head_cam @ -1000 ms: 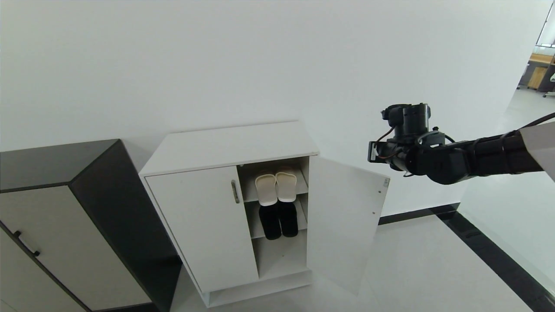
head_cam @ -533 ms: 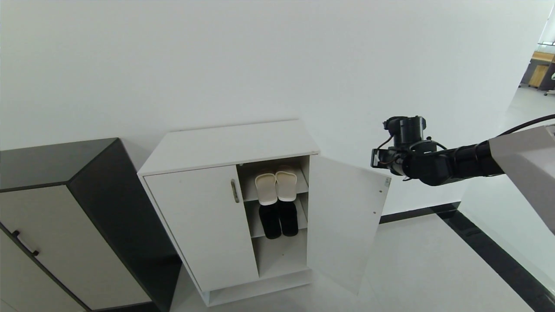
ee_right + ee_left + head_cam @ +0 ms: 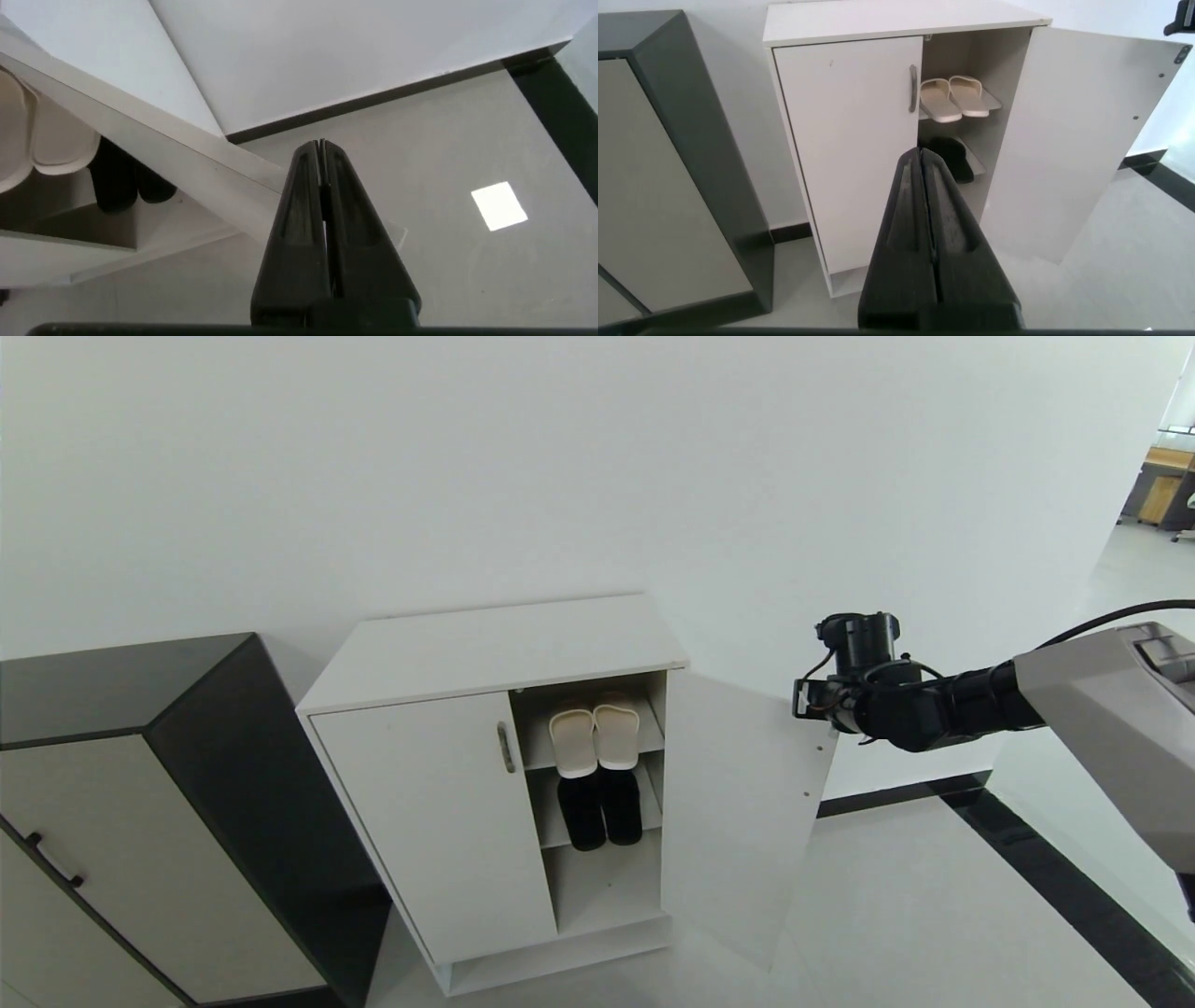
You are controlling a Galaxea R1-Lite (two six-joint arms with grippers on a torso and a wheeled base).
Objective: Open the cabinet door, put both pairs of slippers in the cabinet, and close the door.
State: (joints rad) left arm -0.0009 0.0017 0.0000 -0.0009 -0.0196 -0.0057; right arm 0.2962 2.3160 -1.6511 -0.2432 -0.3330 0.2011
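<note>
Lower now, right gripper [image 3: 799, 698] nears the open cabinet door [image 3: 738, 803] corner (fingers pressed together, empty, like left gripper [image 3: 921, 154]).

We see the white cabinet [image 3: 485, 649] standing against the wall. Its left door [image 3: 439, 821] is shut and its right door [image 3: 738, 821] hangs wide open at 4 o'clock. Inside, the white slippers [image 3: 595, 737] lie paired on the upper shelf, with the black slippers [image 3: 600, 810] at their 6 o'clock, one shelf below.

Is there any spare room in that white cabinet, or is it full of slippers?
The bottom compartment, below the black slippers, is bare, and so is the cabinet top. The two upper shelves are taken: white slippers above, black below. The right gripper crowds the upper corner of the open door.
</note>
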